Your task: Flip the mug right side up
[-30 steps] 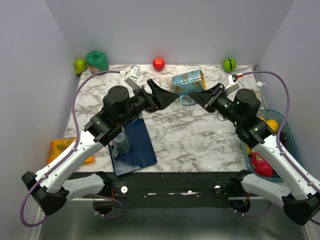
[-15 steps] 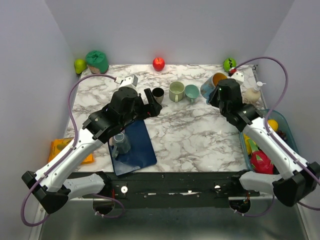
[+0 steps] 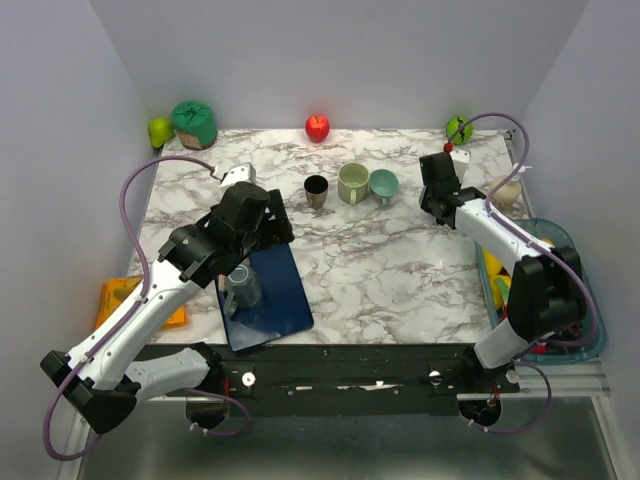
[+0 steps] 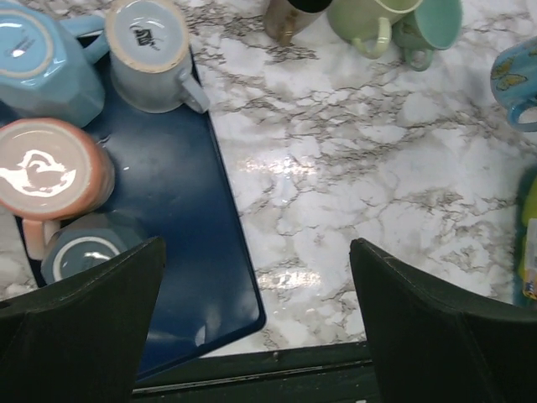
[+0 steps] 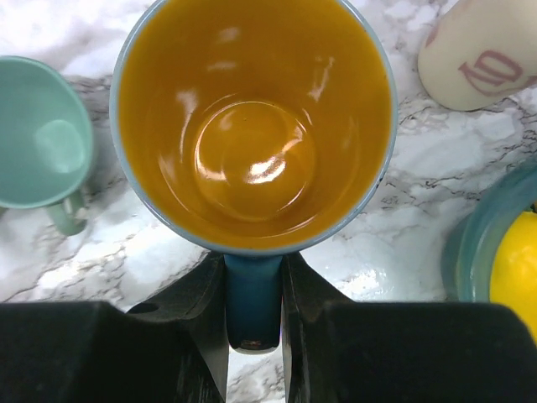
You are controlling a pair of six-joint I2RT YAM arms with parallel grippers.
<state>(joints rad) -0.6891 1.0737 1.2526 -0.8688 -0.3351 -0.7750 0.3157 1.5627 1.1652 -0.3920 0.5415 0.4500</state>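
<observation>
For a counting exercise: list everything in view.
butterfly mug: 1, blue, back right
upside-down mugs: 4, blue, grey, pink, slate, on navy mat
upright cups: 3, dark, green, teal, back centre
apple and striped ball: 2, red, green, back edge
pear: 1, green, back left
round green item: 1, beside pear
pump bottle: 1, cream, back right
bin: 1, teal, right
orange object: 1, left of table
left gripper: open, over mat
right gripper: shut on butterfly mug

Lab booth w/ bare walls [image 3: 350, 60]
</observation>
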